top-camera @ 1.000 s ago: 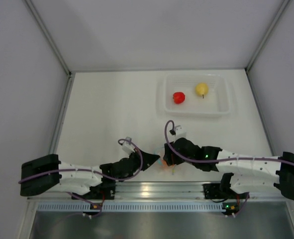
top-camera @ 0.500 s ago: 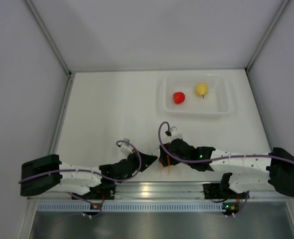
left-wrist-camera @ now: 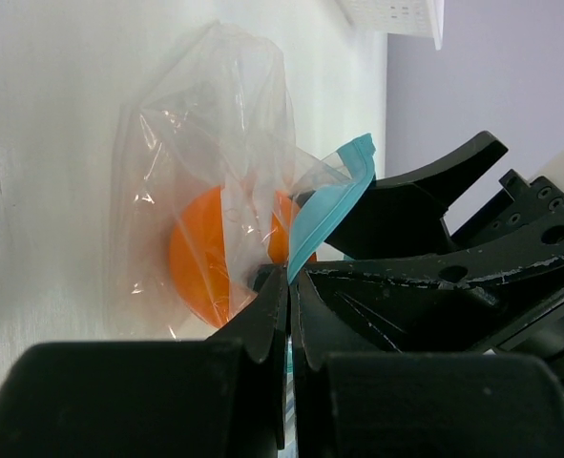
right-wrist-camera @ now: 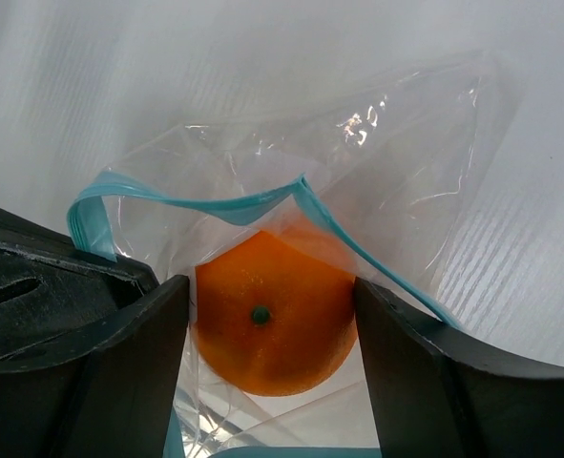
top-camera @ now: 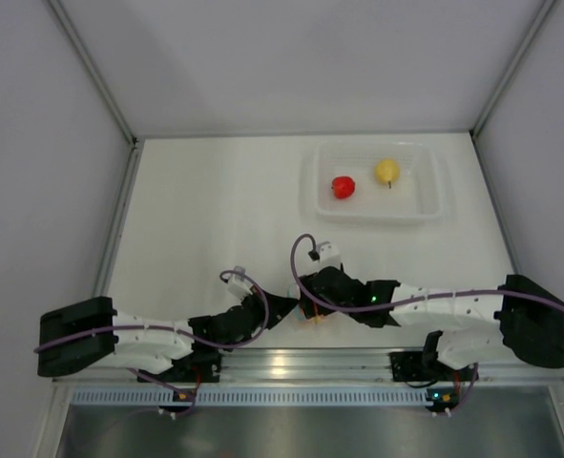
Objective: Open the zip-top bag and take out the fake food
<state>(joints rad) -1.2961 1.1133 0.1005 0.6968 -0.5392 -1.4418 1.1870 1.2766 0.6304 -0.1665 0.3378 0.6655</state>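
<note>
White table (top-camera: 215, 210), pale walls around. Near far right corner, clear tray (top-camera: 312, 191) with red fruit (top-camera: 343, 187) and yellow pear (top-camera: 387, 172) inside. At middle of near edge, zip-top bag (left-wrist-camera: 196, 143), blue zip strip (left-wrist-camera: 324, 215) pinched by closed left gripper (left-wrist-camera: 289, 296). Right gripper (right-wrist-camera: 272, 286) part open around orange fruit (right-wrist-camera: 272, 329) inside bag.
</note>
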